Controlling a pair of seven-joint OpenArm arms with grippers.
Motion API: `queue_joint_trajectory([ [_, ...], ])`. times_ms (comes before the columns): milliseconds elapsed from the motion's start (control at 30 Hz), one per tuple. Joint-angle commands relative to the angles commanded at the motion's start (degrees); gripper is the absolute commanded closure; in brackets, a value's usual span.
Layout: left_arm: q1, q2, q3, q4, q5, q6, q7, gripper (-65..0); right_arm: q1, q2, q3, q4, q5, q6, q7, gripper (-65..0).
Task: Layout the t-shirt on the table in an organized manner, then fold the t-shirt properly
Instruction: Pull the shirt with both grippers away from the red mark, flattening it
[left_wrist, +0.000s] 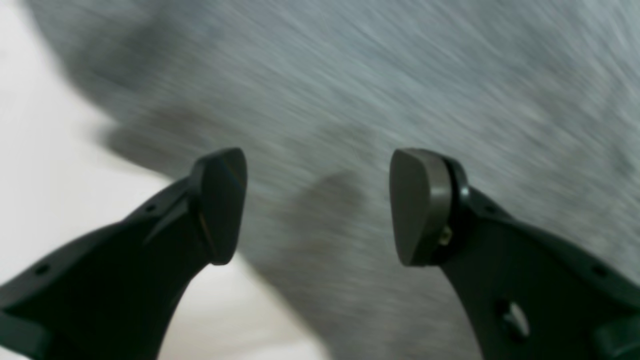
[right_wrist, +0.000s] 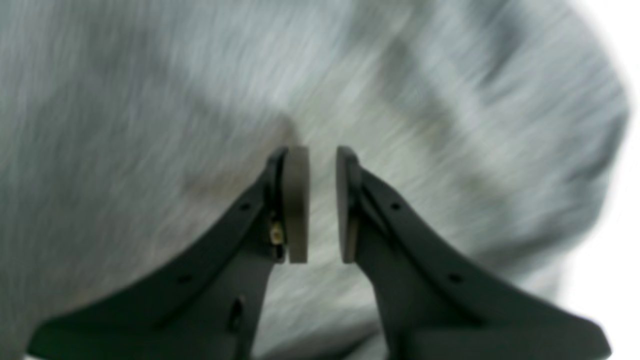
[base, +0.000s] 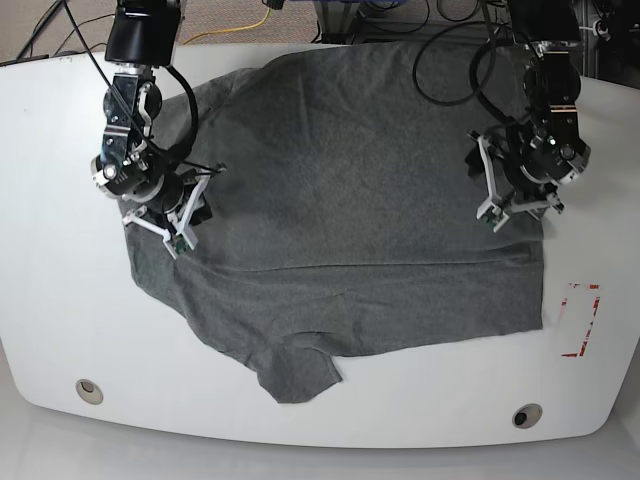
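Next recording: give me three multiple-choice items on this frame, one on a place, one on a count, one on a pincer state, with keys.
1. The red tape rectangle lies:
A. under the t-shirt
B. on bare table beside the t-shirt's edge
C. between the grommet holes

2. Round grommet holes showing in the table:
A. one
B. two
C. four

3. The left pincer is:
A. wide open above the t-shirt
B. clamped on cloth
C. out of view

Key: 1 B, the tape sits clear of the cloth; 2 B, one hole near each front corner; 3 A, the left wrist view shows its pads far apart, nothing between.

The dark heather-grey knit t-shirt (left_wrist: 400, 75) is smearing into blur in both wrist views; the base view's top edge is cutting off both arms.
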Motion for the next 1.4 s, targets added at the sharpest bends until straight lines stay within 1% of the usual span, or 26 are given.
queue_joint_trajectory([
  [67, 1.14, 0.09, 0.00, -0.09, 0.00, 0.00, -0.26, -42.1, -0.97, 0.00, 0.00, -0.97, 0.00, 0.09, 0.18, -8.7],
  [167, 1.58, -0.18, 0.00, -0.35, 0.09, 0.00, -0.26, -42.1, -1.14, 0.00, 0.00, -4.57, 0.09, 0.09, 2.90, -8.7],
  [267, 1.14, -0.44, 0.00, -2.73, 0.09, 0.00, -0.35, -42.1, -1.14, 0.00, 0.00, -8.35, 0.09, 0.09, 6.24, -8.7],
  [367, -2.81, -2.37, 0.09, -7.12, 0.00, 0.00, -0.97, -42.1, -0.70, 0.00, -0.09, -12.40, 0.09, 0.09, 9.14, -8.7],
  [500, -7.03, -3.96, 0.09, -15.30, 0.09, 0.00, -5.54, -42.1, 1.23, -0.44, 0.00, -16.09, 0.09, 0.09, 11.34, -8.7],
  [567, -9.93, -5.71, 0.18, -20.75, 0.09, 0.00, -8.09, -42.1, 2.11, -1.14, 0.00, -17.58, -0.09, 0.00, 11.96, -8.7],
  [633, -12.31, -6.51, 0.26, -25.32, 0.09, 0.00, -9.41, -42.1, 2.90, -1.32, 0.00, -18.37, -0.09, 0.00, 11.96, -8.7],
  [733, -17.49, -8.00, 0.26, -33.14, 0.09, 0.00, -12.92, -42.1, 3.43, -1.49, 0.00, -18.55, -0.09, -0.09, 11.96, -8.7],
  [867, -21.98, -9.67, 0.35, -40.09, 0.09, 0.00, -15.65, -42.1, 3.43, -1.58, -0.18, -18.20, 0.00, -0.18, 11.69, -8.7],
  [1000, -23.74, -10.64, 0.35, -40.62, -0.18, 0.00, -15.47, -42.1, 2.81, -1.58, -0.18, -15.74, 0.00, -0.18, 11.43, -8.7],
  [1100, -23.74, -11.08, 0.35, -38.59, -0.26, 0.00, -15.21, -42.1, 2.29, -1.58, 0.00, -13.36, 0.00, -0.18, 9.14, -8.7],
  [1200, -23.65, -11.34, 0.26, -34.90, -0.26, 0.00, -11.25, -42.1, 2.29, -1.58, 0.00, -10.20, -0.18, -0.26, 5.27, -8.7],
  [1267, -23.21, -11.34, 0.26, -33.05, -0.26, 0.00, -9.14, -42.1, 2.20, -1.58, 0.00, -8.97, -0.35, -0.26, 3.69, -8.7],
  [1400, -20.04, -11.25, 0.26, -29.10, -0.26, 0.00, -8.70, -42.1, 1.58, -1.58, -0.18, -8.44, -0.26, -0.26, 2.90, -8.7],
])
